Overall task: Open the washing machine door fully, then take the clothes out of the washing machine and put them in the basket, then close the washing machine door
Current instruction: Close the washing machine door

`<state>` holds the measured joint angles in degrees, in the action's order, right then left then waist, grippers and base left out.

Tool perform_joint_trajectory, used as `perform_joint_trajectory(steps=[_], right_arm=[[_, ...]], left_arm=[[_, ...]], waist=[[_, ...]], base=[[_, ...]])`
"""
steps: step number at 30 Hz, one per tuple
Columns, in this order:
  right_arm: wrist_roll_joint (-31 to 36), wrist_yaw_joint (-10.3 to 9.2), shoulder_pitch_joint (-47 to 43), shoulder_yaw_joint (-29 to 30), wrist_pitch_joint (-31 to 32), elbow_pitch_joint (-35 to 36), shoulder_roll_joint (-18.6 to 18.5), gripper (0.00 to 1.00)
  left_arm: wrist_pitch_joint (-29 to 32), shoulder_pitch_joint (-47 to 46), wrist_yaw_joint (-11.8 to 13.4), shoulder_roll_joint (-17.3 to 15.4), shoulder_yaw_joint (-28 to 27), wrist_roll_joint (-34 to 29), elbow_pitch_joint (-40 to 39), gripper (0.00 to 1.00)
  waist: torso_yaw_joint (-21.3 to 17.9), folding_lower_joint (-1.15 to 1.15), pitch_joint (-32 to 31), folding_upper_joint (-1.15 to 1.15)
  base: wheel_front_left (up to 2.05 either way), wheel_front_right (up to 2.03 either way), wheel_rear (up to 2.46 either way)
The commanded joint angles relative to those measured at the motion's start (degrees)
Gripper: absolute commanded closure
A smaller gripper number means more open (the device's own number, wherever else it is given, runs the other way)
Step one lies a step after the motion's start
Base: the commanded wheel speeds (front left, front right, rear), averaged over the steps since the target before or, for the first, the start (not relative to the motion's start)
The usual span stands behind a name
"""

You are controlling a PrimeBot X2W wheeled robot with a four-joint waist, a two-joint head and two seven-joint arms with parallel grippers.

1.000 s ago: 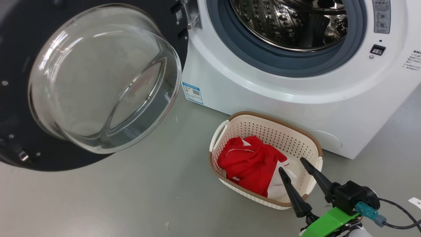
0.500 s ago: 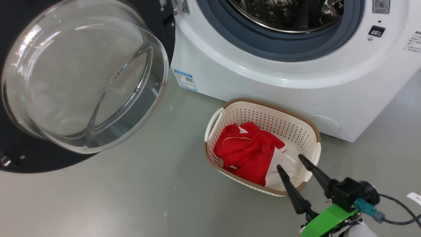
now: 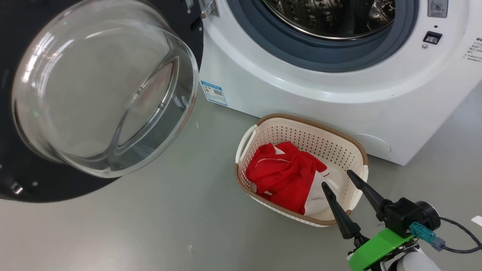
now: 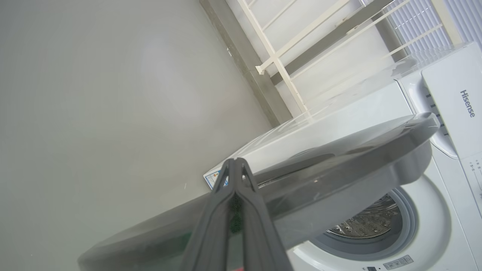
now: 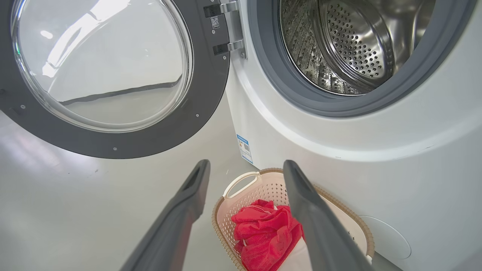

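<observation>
Head view, clothes [image 3: 286, 175] unchanged, in basket [image 3: 308, 141]

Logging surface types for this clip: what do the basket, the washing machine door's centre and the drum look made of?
The basket: cream moulded plastic, matte, by its regular punched holes; brown woven-look rim. The washing machine door centre: clear, glossy, probably glass, see-through with bright reflections. The drum: shiny perforated metal, likely stainless steel, mirror-like highlights.

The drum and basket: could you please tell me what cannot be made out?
Drum: cut off by the head view's top edge; its near floor hidden behind the gasket in the right wrist view.
Basket floor: head view, partly covered by the clothes and the right hand.
</observation>
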<state>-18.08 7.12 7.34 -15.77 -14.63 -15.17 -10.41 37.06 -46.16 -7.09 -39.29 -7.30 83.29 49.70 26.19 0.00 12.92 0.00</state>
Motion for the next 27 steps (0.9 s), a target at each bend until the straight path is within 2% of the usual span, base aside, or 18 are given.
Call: perform_joint_trajectory(steps=[1,12,19,27], right_arm=[[0.11,0.36,1.0,-1.09,-0.37,1.23,0.22,0.0],[-0.17,0.36,0.04,0.35,-0.37,1.72,0.9,0.0],[-0.35,0.36,-1.13,1.74,-0.37,2.15,1.69,0.0],[-0.39,0.36,-2.74,3.43,-0.37,2.67,2.34,0.0]], left_arm=[[1.51,-0.29,-0.39,-3.08,-0.8,0.74,-2.31,1.0],[12.48,3.25,-0.39,-3.32,1.49,4.38,-9.68,1.0],[16.06,6.81,-0.39,-3.84,1.82,5.83,-15.67,1.0],[20.91,9.31,-0.39,-2.72,0.88,9.77,-23.04,1.0]], waist=[[0.05,0.0,-0.36,0.0],[-0.53,0.0,-3.0,0.0],[-1.35,0.0,-4.82,0.0],[-2.41,0.0,-6.7,0.0]], base=[[0.0,0.0,0.0],[0.0,0.0,0.0],[0.0,0.0,0.0],[0.0,0.0,0.0]])
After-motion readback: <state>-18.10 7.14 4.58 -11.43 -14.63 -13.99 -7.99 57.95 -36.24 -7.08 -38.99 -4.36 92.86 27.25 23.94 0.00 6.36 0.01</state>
